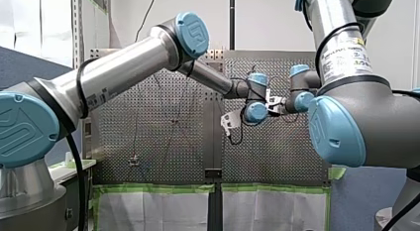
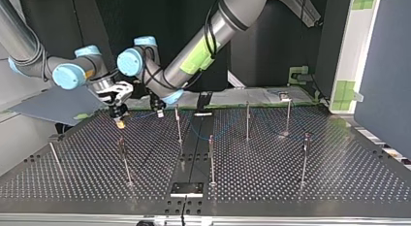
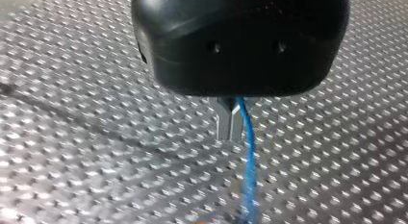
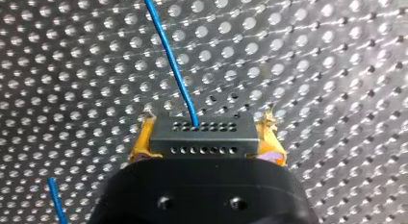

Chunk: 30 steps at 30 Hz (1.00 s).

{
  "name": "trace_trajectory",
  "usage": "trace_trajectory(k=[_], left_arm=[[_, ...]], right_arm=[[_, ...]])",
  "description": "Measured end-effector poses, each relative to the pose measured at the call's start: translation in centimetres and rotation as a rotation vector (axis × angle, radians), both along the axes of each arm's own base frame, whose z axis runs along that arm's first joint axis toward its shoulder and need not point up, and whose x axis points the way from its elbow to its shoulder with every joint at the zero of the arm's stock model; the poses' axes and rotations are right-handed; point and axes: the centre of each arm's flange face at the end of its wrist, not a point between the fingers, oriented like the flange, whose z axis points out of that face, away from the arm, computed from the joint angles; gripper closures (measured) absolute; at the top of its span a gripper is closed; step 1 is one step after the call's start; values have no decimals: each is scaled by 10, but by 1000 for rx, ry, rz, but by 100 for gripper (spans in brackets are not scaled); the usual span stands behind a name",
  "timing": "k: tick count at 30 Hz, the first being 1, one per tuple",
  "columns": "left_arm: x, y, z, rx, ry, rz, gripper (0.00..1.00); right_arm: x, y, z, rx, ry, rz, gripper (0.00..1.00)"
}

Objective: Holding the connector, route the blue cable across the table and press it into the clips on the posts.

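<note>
Emerging from one hole in the grey connector [image 4: 204, 142], the blue cable [image 4: 168, 56] is seen in the right wrist view to run away over the perforated table [image 4: 337, 65] ahead of the gripper. The connector is held squarely by my right gripper [image 4: 206, 133]: its yellow pads [image 4: 143, 140] are closed against the block's two ends, with no gap visible on either side. A second short stretch of blue cable is seen beside the gripper body.

In the left wrist view, the metal fingers [image 3: 223, 120] of my left gripper [image 3: 229, 135] are brought together to a thin slit. The cable is gripped there, coming out at the fingers and lying along one of them before it drops toward the table.

In the top view, both grippers are found low over the table's far side, left of the view's centre, near each other but apart. My right gripper, with its yellow tip, is placed further to the view's left, and my left gripper just beside a thin upright post [image 2: 178, 124]. Other posts are spread across the table, and a faint blue line of cable can be made out among those at the middle.
</note>
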Motion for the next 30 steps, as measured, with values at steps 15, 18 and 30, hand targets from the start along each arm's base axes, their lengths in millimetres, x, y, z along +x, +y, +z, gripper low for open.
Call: trace_trajectory(k=[15,18,30], left_arm=[[-16,2,68,-44,-40,18,100],[-20,2,81,-53,-49,17,100],[-34,3,123,-77,-77,15,100]], right_arm=[[-3,0,93,-54,-24,-9,100],[-5,5,108,-56,-27,-10,100],[-6,33,168,-94,-39,-3,100]])
